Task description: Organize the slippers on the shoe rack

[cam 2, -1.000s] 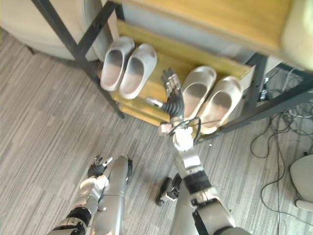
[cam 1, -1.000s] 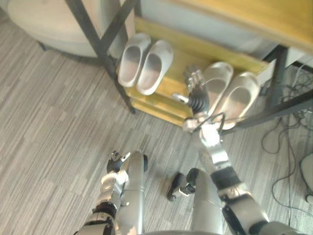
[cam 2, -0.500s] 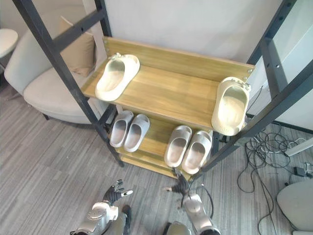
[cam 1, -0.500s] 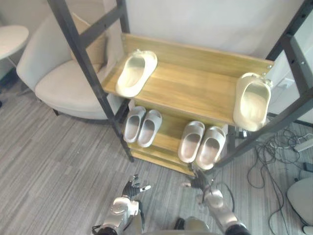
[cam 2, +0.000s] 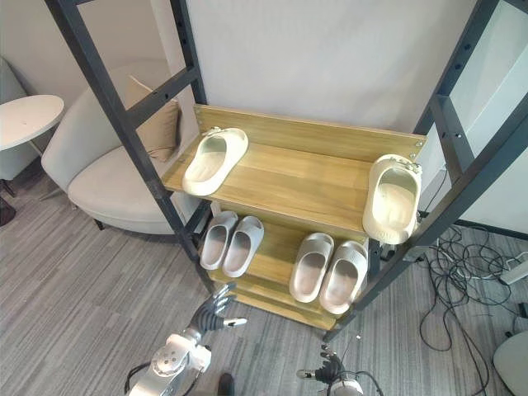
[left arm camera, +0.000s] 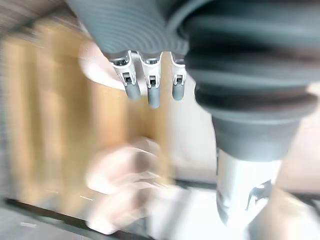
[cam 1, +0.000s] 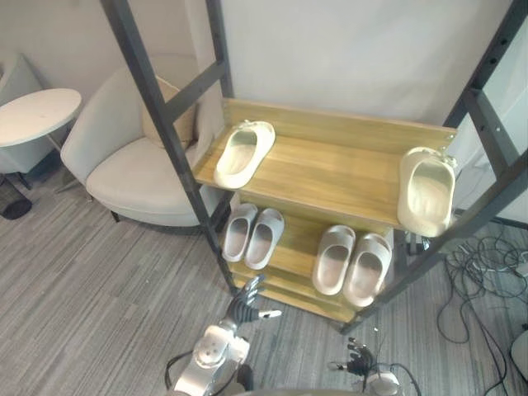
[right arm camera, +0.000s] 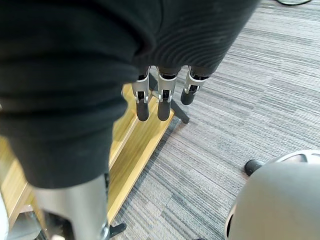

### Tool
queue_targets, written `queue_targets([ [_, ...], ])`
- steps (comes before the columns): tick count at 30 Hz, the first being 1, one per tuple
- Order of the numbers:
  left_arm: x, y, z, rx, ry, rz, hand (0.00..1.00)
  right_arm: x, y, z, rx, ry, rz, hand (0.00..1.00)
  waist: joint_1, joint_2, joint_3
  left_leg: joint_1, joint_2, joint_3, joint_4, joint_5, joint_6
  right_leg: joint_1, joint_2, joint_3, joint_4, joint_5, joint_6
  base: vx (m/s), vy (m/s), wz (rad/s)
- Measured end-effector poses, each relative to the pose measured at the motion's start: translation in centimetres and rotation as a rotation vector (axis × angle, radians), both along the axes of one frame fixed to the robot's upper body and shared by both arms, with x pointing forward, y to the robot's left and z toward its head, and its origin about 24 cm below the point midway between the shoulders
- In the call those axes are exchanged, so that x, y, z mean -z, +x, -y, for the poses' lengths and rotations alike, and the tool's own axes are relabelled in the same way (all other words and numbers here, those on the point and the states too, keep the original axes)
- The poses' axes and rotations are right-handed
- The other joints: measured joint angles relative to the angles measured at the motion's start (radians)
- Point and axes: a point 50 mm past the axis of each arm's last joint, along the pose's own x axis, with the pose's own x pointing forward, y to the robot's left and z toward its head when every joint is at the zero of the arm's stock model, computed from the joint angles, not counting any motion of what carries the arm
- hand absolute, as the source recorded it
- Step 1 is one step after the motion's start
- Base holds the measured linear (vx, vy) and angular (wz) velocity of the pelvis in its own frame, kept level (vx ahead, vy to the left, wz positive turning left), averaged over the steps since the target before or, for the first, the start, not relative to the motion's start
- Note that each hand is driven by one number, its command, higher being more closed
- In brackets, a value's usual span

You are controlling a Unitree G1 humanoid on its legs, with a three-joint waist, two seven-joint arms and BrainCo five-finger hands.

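The shoe rack has a dark metal frame and wooden shelves. On its upper shelf [cam 1: 330, 169] a cream slipper [cam 1: 244, 153] lies at the left. Another cream slipper [cam 1: 426, 190] lies at the right end, its near end over the front edge. The lower shelf [cam 1: 297, 241] holds two pairs of pale grey slippers side by side, a left pair [cam 1: 253, 234] and a right pair [cam 1: 353, 261]. My left hand [cam 1: 247, 304] is open with spread fingers [left arm camera: 147, 90], low in front of the rack's left post. My right hand [cam 2: 328, 365] hangs open near the floor, its fingers [right arm camera: 162, 102] straight and holding nothing.
A cream armchair [cam 1: 136, 169] with a tan cushion stands left of the rack, and a round white table [cam 1: 37, 115] is further left. Black cables [cam 1: 491, 272] lie on the grey plank floor at the right. My own leg is near my right hand.
The camera has tilted up, bringing the upper shelf into view. My right hand has drawn back from the right pair on the lower shelf and dropped low. My left hand has risen toward the rack.
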Motion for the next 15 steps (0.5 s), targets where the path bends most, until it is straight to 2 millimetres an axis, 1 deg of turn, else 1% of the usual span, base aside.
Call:
queue_targets([
  [1,-2.1,0.2,1.0,0.031,-0.081,0.075,0.0,0.0,-0.1,0.0,0.0,-0.001,-0.002,0.0,-0.001,0.004,-0.004,0.001,-0.002,-0.001,0.0,0.0,0.001,0.006,0.001,0.002,-0.011,0.005,-0.004,-0.03,0.026,0.01],
  [2,-2.9,0.3,1.3,0.043,-0.107,0.103,0.0,0.0,-0.1,0.1,0.0,-0.001,-0.002,0.0,-0.001,0.006,-0.005,0.001,-0.002,-0.001,0.0,0.001,0.001,0.007,0.001,0.003,-0.016,0.008,-0.004,0.0,0.0,0.0],
  [4,-5.8,1.0,2.4,0.092,-0.176,0.222,0.0,0.0,-0.1,0.3,-0.002,-0.006,-0.004,0.0,-0.002,0.016,-0.013,0.002,-0.005,-0.002,-0.005,0.002,0.003,0.013,0.004,0.009,-0.029,0.015,-0.006,0.0,0.0,0.0],
  [5,-6.3,1.1,2.5,0.098,-0.182,0.243,0.0,0.0,-0.1,0.3,-0.002,-0.007,-0.005,0.0,-0.003,0.018,-0.013,0.003,-0.005,-0.002,-0.005,0.002,0.003,0.015,0.004,0.01,-0.029,0.015,-0.006,0.0,0.0,0.0],
  [6,-7.3,1.5,2.6,0.105,-0.192,0.285,0.0,0.0,-0.1,0.3,-0.001,-0.006,-0.005,0.0,-0.005,0.019,-0.014,0.008,-0.006,-0.002,-0.006,0.002,0.003,0.021,0.004,0.01,-0.031,0.015,-0.006,0.0,0.0,0.0],
  [7,-9.0,2.1,2.7,0.106,-0.208,0.36,0.0,0.0,-0.2,0.3,-0.001,-0.005,-0.007,0.0,-0.007,0.016,-0.016,0.014,-0.005,-0.002,-0.006,0.001,0.003,0.027,0.006,0.011,-0.033,0.015,-0.006,0.0,0.0,0.0],
  [9,-10.1,2.5,2.5,0.091,-0.222,0.408,0.0,0.1,-0.2,0.3,0.002,-0.003,-0.01,0.0,-0.009,0.016,-0.018,0.014,-0.004,-0.001,-0.006,0.001,0.002,0.027,0.008,0.013,-0.036,0.016,-0.007,0.0,-0.002,-0.04],
  [10,-12.0,3.3,2.1,0.058,-0.247,0.499,0.0,0.1,-0.2,0.4,0.011,0.003,-0.014,0.0,-0.011,0.016,-0.018,0.014,-0.002,0.005,-0.006,0.0,0.0,0.031,0.016,0.02,-0.052,0.025,-0.013,0.0,-0.003,-0.08],
  [11,-12.2,3.4,2.1,0.054,-0.249,0.508,0.0,0.1,-0.2,0.4,0.01,0.003,-0.014,0.0,-0.011,0.016,-0.018,0.014,-0.002,0.006,-0.006,-0.001,0.0,0.032,0.017,0.021,-0.055,0.026,-0.013,0.0,-0.014,-0.12],
  [12,-13.5,4.3,1.5,0.016,-0.251,0.567,0.0,0.1,-0.2,0.4,0.005,0.01,-0.015,0.0,-0.016,0.016,-0.018,0.015,0.005,0.01,-0.006,-0.002,-0.002,0.035,0.023,0.024,-0.066,0.031,-0.016,0.01,-0.022,-0.07],
  [15,-14.7,5.4,0.9,-0.036,-0.244,0.617,0.0,0.1,-0.1,0.5,0.009,0.02,-0.014,0.0,-0.022,0.012,-0.018,0.017,0.007,0.016,-0.007,-0.004,-0.005,0.035,0.028,0.03,-0.069,0.032,-0.017,0.0,-0.018,-0.08],
])
